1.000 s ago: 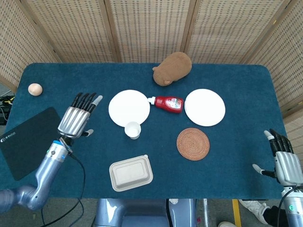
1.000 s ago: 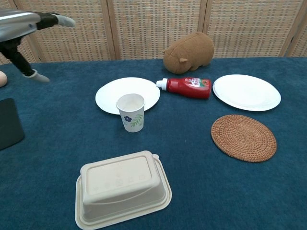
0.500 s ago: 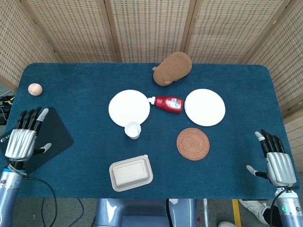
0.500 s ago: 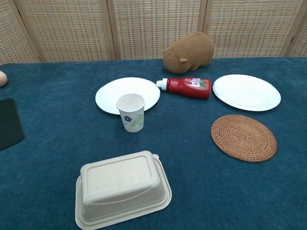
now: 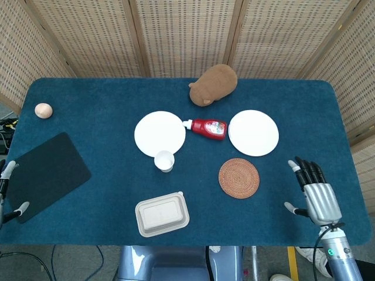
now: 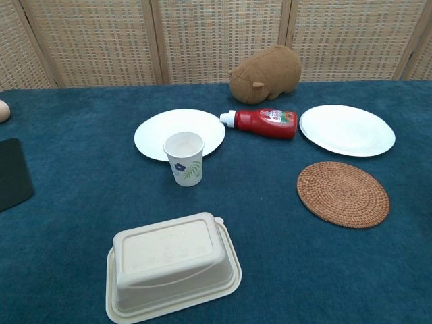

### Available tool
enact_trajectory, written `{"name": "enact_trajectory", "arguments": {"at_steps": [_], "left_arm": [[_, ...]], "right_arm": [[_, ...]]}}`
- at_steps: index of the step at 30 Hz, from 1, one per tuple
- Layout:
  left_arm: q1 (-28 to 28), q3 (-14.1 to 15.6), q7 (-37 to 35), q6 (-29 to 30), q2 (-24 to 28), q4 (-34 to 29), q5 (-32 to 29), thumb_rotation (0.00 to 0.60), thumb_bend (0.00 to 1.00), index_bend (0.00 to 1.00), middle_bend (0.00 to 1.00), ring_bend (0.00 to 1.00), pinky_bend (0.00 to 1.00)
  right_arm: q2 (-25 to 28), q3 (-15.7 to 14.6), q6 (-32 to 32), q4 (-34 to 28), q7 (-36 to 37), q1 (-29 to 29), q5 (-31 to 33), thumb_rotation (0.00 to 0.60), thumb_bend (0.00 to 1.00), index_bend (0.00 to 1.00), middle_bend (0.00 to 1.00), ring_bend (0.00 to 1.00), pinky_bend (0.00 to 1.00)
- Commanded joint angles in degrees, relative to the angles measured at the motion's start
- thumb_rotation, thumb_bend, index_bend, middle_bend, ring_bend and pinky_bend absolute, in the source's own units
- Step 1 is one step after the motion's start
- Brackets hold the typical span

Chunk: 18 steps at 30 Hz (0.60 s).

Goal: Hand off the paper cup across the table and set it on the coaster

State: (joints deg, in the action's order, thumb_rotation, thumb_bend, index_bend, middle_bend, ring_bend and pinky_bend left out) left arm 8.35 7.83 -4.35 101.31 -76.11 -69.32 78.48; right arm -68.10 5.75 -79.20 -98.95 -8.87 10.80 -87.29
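The paper cup (image 5: 164, 160) (image 6: 183, 158), white with a blue flower print, stands upright and free at the table's middle, just in front of the left white plate (image 5: 159, 133). The round woven coaster (image 5: 239, 178) (image 6: 343, 194) lies bare to the cup's right. My right hand (image 5: 313, 188) hovers over the table's right front part, to the right of the coaster, fingers spread and holding nothing. Only a fingertip and the thumb of my left hand (image 5: 7, 187) show at the left edge of the head view, apart and holding nothing. Neither hand appears in the chest view.
A lidded takeout box (image 5: 162, 213) sits in front of the cup. A red ketchup bottle (image 5: 208, 128) lies between the two plates, the second plate (image 5: 253, 133) behind the coaster. A brown plush (image 5: 213, 85) is at the back, a black pad (image 5: 45, 174) and an egg (image 5: 43, 110) at the left.
My left hand has pulled back from beside the cup to the table's left edge, nearly out of view. My right hand has moved inward and forward toward the coaster.
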Motion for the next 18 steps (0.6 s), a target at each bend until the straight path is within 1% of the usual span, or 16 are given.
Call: {"name": "enact_trajectory", "arguments": {"at_steps": [1, 5, 8, 10, 12, 13, 15, 18], "left_arm": [[-0.69, -0.87, -1.23, -0.86, -0.40, 1.28, 0.47, 0.600, 0.07, 0.00, 0.00, 0.00, 0.00], [-1.26, -1.67, -2.25, -2.01, -0.75, 2.57, 0.97, 0.600, 0.07, 0.00, 0.00, 0.00, 0.00], [-1.73, -2.17, -3.05, -2.46, -0.99, 3.40, 1.91, 0.600, 0.07, 0.00, 0.00, 0.00, 0.00], [-2.03, -2.39, -3.41, -2.79, -1.11, 3.71, 2.77, 0.600, 0.07, 0.00, 0.00, 0.00, 0.00], [-2.13, -2.41, -3.63, -2.88, -1.15, 3.80, 3.28, 0.600, 0.07, 0.00, 0.00, 0.00, 0.00], [-2.19, -2.44, -3.80, -2.92, -1.19, 3.96, 3.61, 0.600, 0.07, 0.00, 0.00, 0.00, 0.00], [-2.32, -2.83, -4.27, -3.20, -1.36, 4.55, 3.92, 0.600, 0.07, 0.00, 0.00, 0.00, 0.00], [-2.54, -3.52, -5.31, -3.92, -1.63, 5.52, 4.05, 0.600, 0.07, 0.00, 0.00, 0.00, 0.00]], "right_arm": [[-0.23, 2.33, 3.79, -4.84, -4.82, 4.12, -0.33, 0.600, 0.02, 0.00, 0.00, 0.00, 0.00], [-1.47, 5.58, 8.65, -9.14, -9.53, 9.44, 0.89, 0.600, 0.02, 0.00, 0.00, 0.00, 0.00], [-3.67, 8.97, 14.84, -11.78, -13.17, 15.31, 5.07, 0.600, 0.02, 0.00, 0.00, 0.00, 0.00], [-5.60, 11.05, 18.56, -12.76, -15.63, 19.12, 9.45, 0.600, 0.02, 0.00, 0.00, 0.00, 0.00], [-6.82, 12.01, 20.19, -12.87, -16.81, 21.13, 11.21, 0.600, 0.02, 0.00, 0.00, 0.00, 0.00], [-8.11, 12.77, 21.86, -12.58, -17.98, 23.12, 12.56, 0.600, 0.02, 0.00, 0.00, 0.00, 0.00], [-10.89, 14.17, 24.22, -11.20, -21.35, 26.88, 16.57, 0.600, 0.02, 0.00, 0.00, 0.00, 0.00], [-15.18, 15.37, 26.23, -9.17, -25.81, 31.85, 22.54, 0.600, 0.02, 0.00, 0.00, 0.00, 0.00]]}}
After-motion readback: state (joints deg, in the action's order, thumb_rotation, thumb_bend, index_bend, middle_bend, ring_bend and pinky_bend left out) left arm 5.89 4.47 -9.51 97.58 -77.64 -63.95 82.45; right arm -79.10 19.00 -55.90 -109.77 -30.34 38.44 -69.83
